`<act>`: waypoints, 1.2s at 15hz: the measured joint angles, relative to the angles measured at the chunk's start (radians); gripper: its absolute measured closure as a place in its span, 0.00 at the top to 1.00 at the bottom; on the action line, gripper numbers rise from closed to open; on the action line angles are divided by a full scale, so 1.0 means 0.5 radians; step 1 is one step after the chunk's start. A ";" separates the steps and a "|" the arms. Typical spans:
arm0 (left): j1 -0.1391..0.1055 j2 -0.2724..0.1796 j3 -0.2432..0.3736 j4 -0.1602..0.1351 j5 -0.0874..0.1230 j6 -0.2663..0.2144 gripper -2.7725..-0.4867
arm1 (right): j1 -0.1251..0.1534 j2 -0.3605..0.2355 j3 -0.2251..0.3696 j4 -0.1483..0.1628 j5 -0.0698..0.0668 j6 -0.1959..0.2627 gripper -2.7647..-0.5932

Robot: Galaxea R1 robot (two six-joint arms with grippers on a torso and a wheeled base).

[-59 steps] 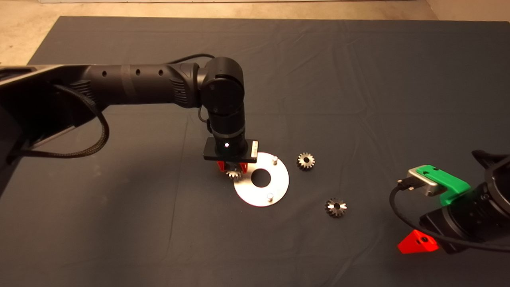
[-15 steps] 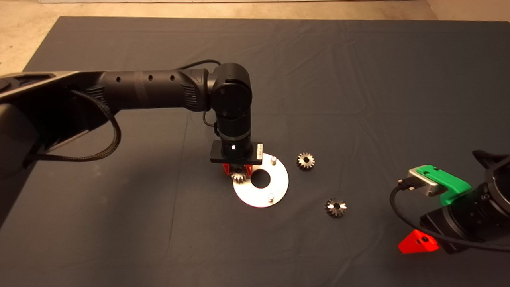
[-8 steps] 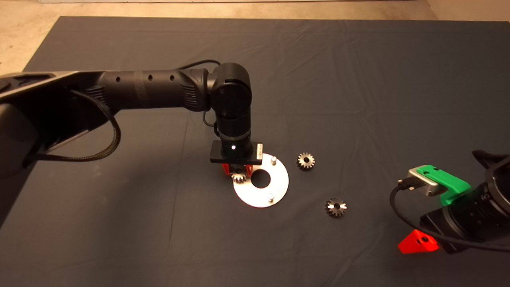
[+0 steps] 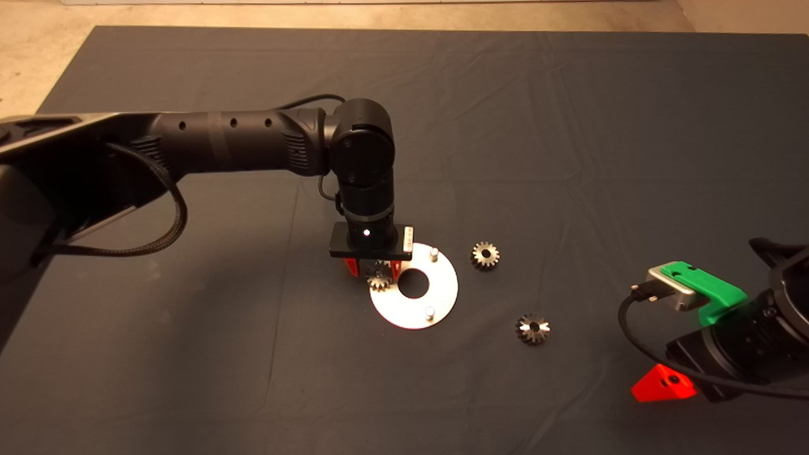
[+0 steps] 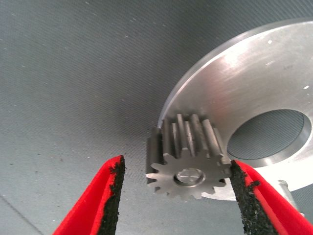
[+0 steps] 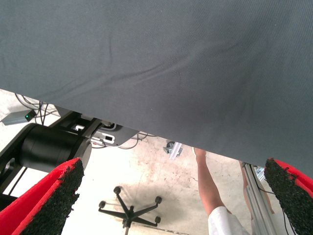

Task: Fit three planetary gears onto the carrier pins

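One steel gear (image 5: pixel 188 164) is sitting, seemingly seated, on its pin; left gripper (image 5: pixel 173 196) is gaping around it—slick, best pinched across teeth.

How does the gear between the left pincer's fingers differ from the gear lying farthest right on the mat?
The gear at the left pincer sits on a carrier pin of the silver plate, pin end showing in its bore; the rightmost gear lies loose on the mat, bore empty. The first stands between open fingers; the second has no pincer near. Both are small, shiny and toothed.

gear (image 5: pixel 188 161) on pin | two gears (image 4: pixel 485 255) loose beside plate (image 4: pixel 442 287)
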 joint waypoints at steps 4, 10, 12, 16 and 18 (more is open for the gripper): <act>-0.121 -0.084 0.120 -0.008 -0.002 0.015 0.51 | 0.000 0.001 0.000 0.000 0.001 0.000 0.99; -0.158 -0.440 0.428 -0.014 0.001 -0.014 0.61 | 0.001 0.006 0.000 0.000 0.004 0.000 0.99; -0.159 -0.587 0.595 -0.016 -0.002 -0.029 0.68 | 0.000 0.006 0.000 0.000 0.001 0.000 0.99; -0.159 -0.795 0.873 -0.031 0.013 -0.051 0.68 | 0.000 0.011 -0.027 -0.002 0.006 -0.082 0.99; -0.169 -0.912 1.026 -0.037 0.000 -0.054 0.68 | -0.001 0.011 -0.129 -0.006 0.002 -0.214 0.99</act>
